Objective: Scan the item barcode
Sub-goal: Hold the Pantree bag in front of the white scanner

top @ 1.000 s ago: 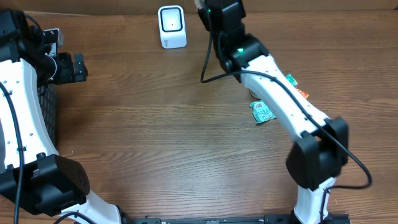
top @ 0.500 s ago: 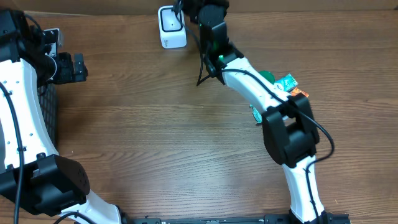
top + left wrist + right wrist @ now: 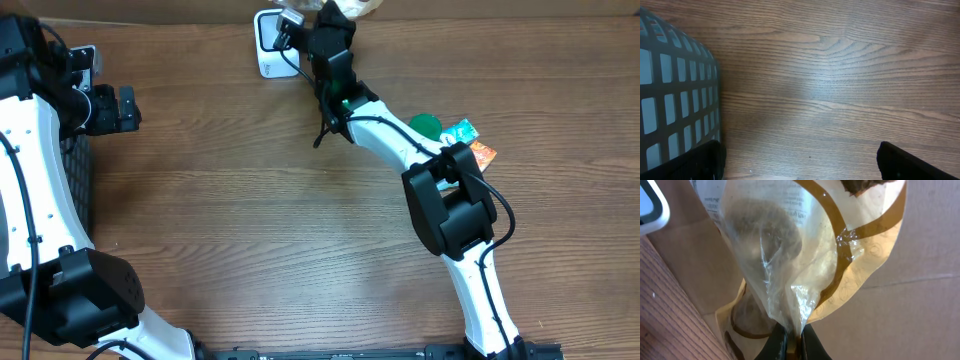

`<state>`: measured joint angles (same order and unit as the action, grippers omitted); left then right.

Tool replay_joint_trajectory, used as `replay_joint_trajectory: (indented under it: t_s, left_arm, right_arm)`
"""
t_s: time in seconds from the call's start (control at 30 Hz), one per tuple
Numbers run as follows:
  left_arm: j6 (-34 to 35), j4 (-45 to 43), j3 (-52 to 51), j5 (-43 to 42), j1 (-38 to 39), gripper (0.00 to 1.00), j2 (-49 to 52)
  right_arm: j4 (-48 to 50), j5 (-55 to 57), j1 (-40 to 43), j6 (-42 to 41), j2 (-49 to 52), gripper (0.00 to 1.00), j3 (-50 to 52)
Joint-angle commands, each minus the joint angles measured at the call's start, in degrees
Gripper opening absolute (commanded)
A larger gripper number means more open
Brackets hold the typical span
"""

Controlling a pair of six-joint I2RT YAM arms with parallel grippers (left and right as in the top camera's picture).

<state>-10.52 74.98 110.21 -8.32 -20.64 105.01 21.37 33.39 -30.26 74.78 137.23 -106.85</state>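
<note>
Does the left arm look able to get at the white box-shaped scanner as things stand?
Probably not cleanly: bare wooden table separates the open left gripper from the white box-shaped scanner, but the right gripper holds a clear brown-striped plastic bag close beside it.

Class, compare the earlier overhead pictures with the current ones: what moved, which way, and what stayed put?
The right gripper, shut on the clear bag, swung left along the far edge to the white scanner. The scanner and the open left gripper stayed put.
</note>
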Motion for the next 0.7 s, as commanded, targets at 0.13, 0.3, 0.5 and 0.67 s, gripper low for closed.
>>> replay_joint_trajectory:
  t_s: [0.13,0.3,0.5,0.67]
  left_arm:
    - [-0.68,-0.07,0.07,-0.07,0.04,1.00,-0.09]
    - [-0.68,-0.07,0.07,-0.07,0.04,1.00,-0.09]
    - [-0.68,-0.07,0.07,-0.07,0.04,1.00,-0.09]
    - [-0.68,-0.07,0.07,-0.07,0.04,1.00,-0.09]
  right_arm:
    - [-1.51,0.22,-1.90,-2.54,0.00,0.04,-0.74]
    - [-1.51,0.24,-1.99,-2.54,0.39,0.04,-0.74]
    - [-0.42,1.60,-2.58,-2.56,0.39,0.04,-0.74]
    - [-0.44,3.28,-3.82,-6.03,-0.59,0.04,-0.74]
